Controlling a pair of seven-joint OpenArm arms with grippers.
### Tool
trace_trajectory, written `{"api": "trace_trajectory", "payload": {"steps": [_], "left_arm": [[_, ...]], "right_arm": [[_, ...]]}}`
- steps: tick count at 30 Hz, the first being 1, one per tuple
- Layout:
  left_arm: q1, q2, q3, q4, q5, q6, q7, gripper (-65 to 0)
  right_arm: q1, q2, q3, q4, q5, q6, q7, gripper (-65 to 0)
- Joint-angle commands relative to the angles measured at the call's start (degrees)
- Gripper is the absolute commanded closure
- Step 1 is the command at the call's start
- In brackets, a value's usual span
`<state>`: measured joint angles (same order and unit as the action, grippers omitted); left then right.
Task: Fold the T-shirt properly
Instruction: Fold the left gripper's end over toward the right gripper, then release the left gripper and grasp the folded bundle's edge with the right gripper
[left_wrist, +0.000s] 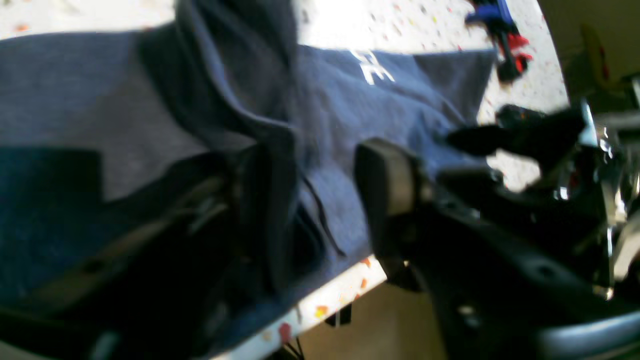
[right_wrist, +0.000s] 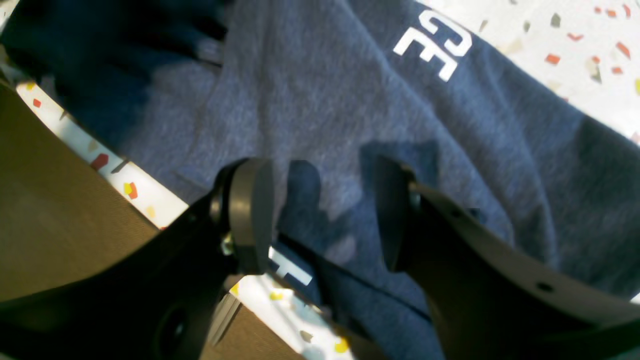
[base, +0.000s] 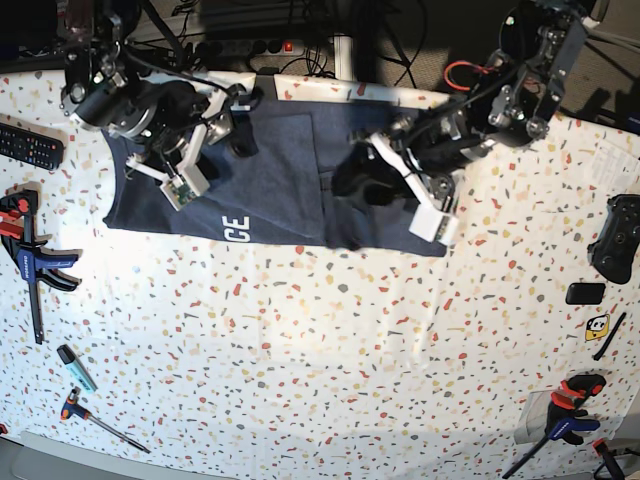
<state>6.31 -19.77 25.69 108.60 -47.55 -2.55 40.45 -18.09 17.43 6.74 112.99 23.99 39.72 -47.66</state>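
**Supervisor:** Report the garment's position and condition.

**Operator:** I saw the T-shirt (base: 285, 180) lying along the far edge of the table (base: 330, 340), a speckled terrazzo-patterned top. The fabric was dark navy, heathered, soft-looking knit. It lay as a wide, roughly rectangular band, with white block letters (base: 236, 229) showing near its front edge.

**Supervisor:** Left end effector?

**Operator:** The left gripper (left_wrist: 320, 200) was over the garment's end on the base view's right. In its wrist view I saw a raised fold of cloth bunched against one dark finger while the other flat rubbery pad (left_wrist: 387, 187) stood apart. The picture was blurred, so I could not tell whether it was clamped on the fold.

**Supervisor:** Right end effector?

**Operator:** The right gripper (right_wrist: 325, 210) hung over the other end, by the table edge. Its jaws were spread, with flat cloth visible between the pads; it held nothing.

**Supervisor:** Other items?

**Operator:** A remote (base: 30, 146) and bar clamp (base: 30, 255) lay well apart.
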Motion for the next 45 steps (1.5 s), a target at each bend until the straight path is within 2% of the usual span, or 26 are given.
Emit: {"api": "trace_trajectory", "payload": {"steps": [1, 9, 12, 16, 20, 23, 25, 29, 34, 40, 45], "left_arm": [[-0.9, -0.1, 0.7, 1.0, -0.2, -0.7, -1.2, -32.2], [-5.3, -0.5, 2.9, 1.0, 5.0, -0.6, -0.7, -32.2], [-7.5, -1.9, 2.8, 1.0, 7.7, -0.5, 0.5, -32.2], [-8.4, -5.3, 2.6, 1.0, 10.5, -0.4, -0.3, -32.2], [-8.3, -8.5, 1.0, 1.0, 13.5, 1.1, -1.9, -32.2], [-8.3, -10.0, -0.6, 1.0, 16.1, 3.6, -3.0, -32.2], [-8.3, -10.9, -1.7, 1.0, 16.2, 4.1, -3.0, -32.2], [-8.0, -12.5, -2.7, 1.0, 16.3, 4.3, -2.8, -32.2], [-7.9, -12.8, -2.7, 1.0, 16.7, 4.6, -2.8, -32.2], [-7.9, -12.5, -2.7, 1.0, 16.7, 4.7, -2.8, -32.2], [-7.9, -12.5, -2.7, 1.0, 16.7, 4.7, -3.0, -32.2]], "right_arm": [[0.6, 0.5, 0.4, 1.2, 0.7, 0.1, 1.1, -32.1], [1.3, 0.5, 0.5, 1.2, 0.8, -0.7, -1.0, -32.1], [1.3, 0.5, 2.6, 1.3, 5.4, -1.6, -3.0, -32.1], [1.3, 0.5, 11.5, 1.3, 15.9, -1.6, -7.3, -32.1], [1.2, 0.7, 22.5, 1.2, 20.8, -0.6, -13.7, -32.1], [1.2, 2.9, 28.0, -0.4, 25.8, 0.0, -16.3, -32.0], [1.2, 4.7, 29.7, -2.8, 25.7, 0.0, -16.3, -32.0], [1.3, 8.6, 30.0, -10.7, 25.8, 0.0, -16.3, -32.0], [2.7, 12.0, 30.0, -19.5, 25.7, 0.0, -16.9, -32.1], [7.6, 12.7, 29.4, -28.5, 25.8, 0.3, -16.9, -32.1], [11.6, 12.7, 24.4, -36.8, 25.7, 0.3, -17.7, -32.1]]}}
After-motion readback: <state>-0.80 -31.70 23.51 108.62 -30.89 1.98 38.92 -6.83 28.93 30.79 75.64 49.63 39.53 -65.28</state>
